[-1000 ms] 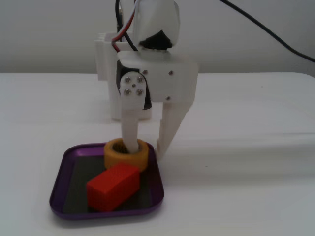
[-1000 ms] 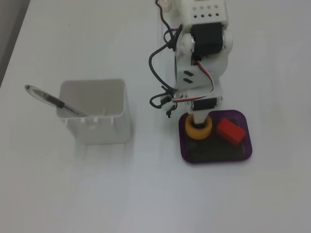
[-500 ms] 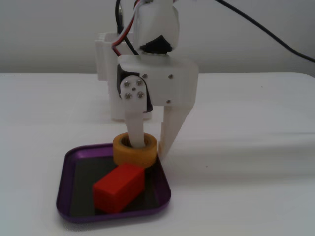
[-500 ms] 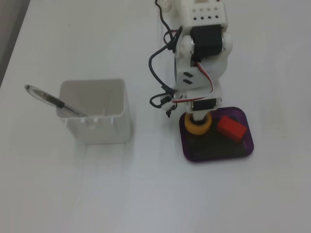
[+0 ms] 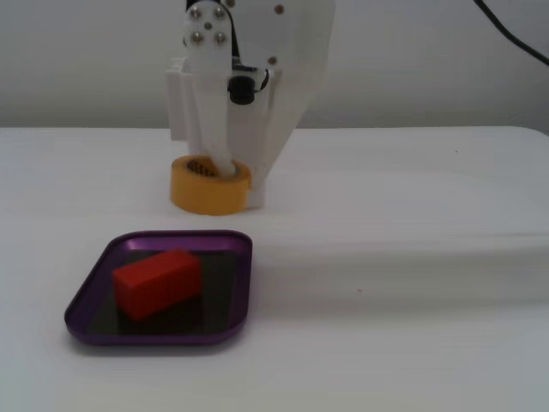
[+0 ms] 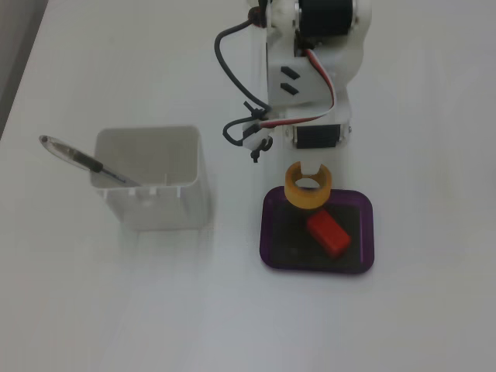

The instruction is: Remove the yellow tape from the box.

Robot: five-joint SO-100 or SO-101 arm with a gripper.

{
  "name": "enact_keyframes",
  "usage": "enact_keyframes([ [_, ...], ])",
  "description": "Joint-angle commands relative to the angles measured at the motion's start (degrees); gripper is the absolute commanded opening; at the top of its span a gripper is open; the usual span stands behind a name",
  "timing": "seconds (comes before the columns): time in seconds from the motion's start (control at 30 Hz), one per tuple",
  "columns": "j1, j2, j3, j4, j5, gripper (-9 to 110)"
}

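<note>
The arm (image 5: 257, 77) is cut off by the top edge in both fixed views, so its upper joints do not show. The gripper (image 5: 225, 167) has one white finger (image 5: 213, 120) reaching into the core of the yellow tape (image 5: 210, 190); the fingertip is hidden inside the ring, and the second finger cannot be made out against the white body behind it. From above, the gripper (image 6: 308, 172) is mostly covered by the arm's housing (image 6: 314, 85). A black cable (image 5: 515, 34) leaves at the top right corner. The pen (image 6: 85, 161) in the white container (image 6: 155, 186) has its lower end hidden.
</note>
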Motion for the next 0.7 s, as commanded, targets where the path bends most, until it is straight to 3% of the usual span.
enact_keyframes([
  [0.0,0.62,1.93,-3.43,1.85,0.00,-1],
  [0.3,0.09,8.70,-0.79,5.71,2.37,-1],
  [0.5,-0.35,24.61,14.68,5.10,1.49,-1],
  [0.67,0.26,36.21,34.10,-2.20,1.23,-1],
])
